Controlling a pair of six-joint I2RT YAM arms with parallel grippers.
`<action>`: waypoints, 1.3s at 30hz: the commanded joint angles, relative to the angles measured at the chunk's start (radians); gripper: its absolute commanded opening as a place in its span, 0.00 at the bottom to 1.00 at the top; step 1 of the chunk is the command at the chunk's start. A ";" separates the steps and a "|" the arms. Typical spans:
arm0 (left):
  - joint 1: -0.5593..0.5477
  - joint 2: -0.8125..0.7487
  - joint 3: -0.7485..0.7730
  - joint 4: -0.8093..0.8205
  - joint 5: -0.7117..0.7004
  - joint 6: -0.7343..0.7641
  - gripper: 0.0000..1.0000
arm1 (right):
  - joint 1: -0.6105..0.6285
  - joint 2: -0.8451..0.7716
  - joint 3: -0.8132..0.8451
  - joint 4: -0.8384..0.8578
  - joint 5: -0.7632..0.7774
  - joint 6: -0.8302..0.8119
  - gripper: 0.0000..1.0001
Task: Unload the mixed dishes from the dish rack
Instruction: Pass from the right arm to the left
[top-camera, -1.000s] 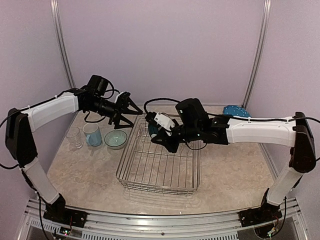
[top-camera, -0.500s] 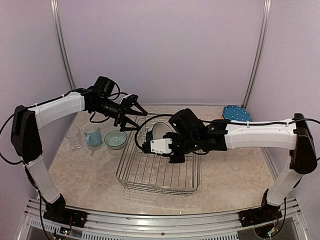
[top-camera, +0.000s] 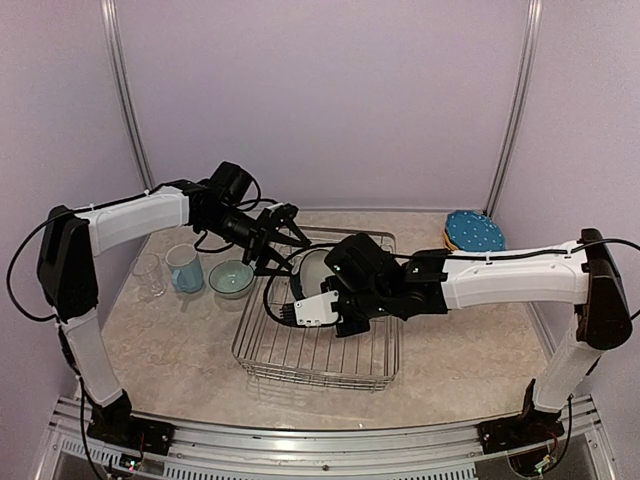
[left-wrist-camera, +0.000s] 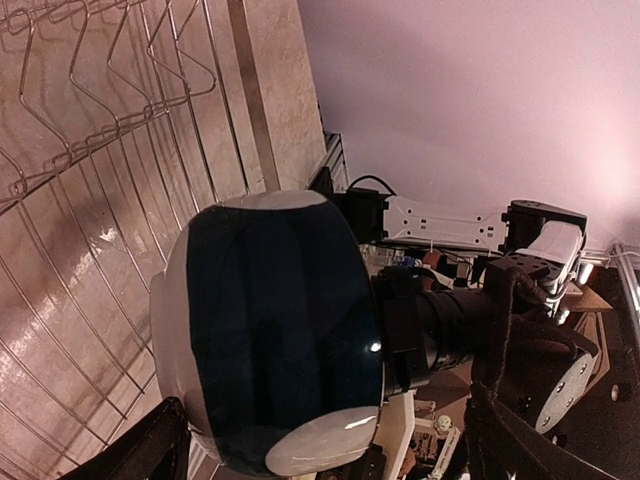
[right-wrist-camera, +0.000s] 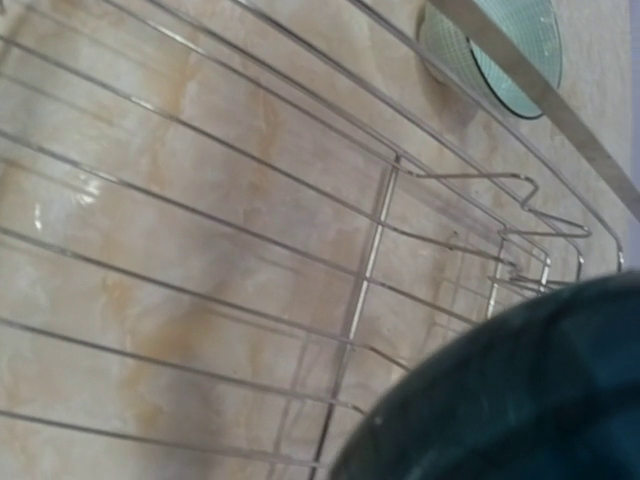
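Reaching over the far left corner of the rack (top-camera: 310, 373), my left gripper (top-camera: 288, 238) has its fingers spread wide with nothing between them. It points at the bowl (top-camera: 312, 268) just in front of it. My right gripper (top-camera: 322, 288) is clamped down tight on that bowl and holds it by the edge above the wire floor of the rack, near the rack's far side. The bowl is tipped up on its side: from above I see its white inside, and from my left wrist I see its dark teal outside with a pale rim.

Nothing else sits in the rack as far as I can see. A second bowl (top-camera: 231, 278) stands on the table (top-camera: 470, 350) just left of the rack. The light blue mug (top-camera: 184, 268) is beside it, and the glass (top-camera: 148, 275) is further left. The plates (top-camera: 474, 231) are stacked at the far right corner of the table, well apart from the rack, with the blue one on top.
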 joint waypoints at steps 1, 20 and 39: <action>-0.036 0.041 0.047 -0.094 0.001 0.062 0.90 | 0.018 -0.001 0.037 0.063 0.087 -0.023 0.00; -0.071 0.085 0.087 -0.180 -0.064 0.112 0.87 | 0.041 0.000 0.030 0.095 0.126 -0.040 0.00; -0.115 -0.077 0.043 -0.157 -0.605 0.141 0.64 | 0.047 0.093 0.131 -0.062 0.171 -0.063 0.00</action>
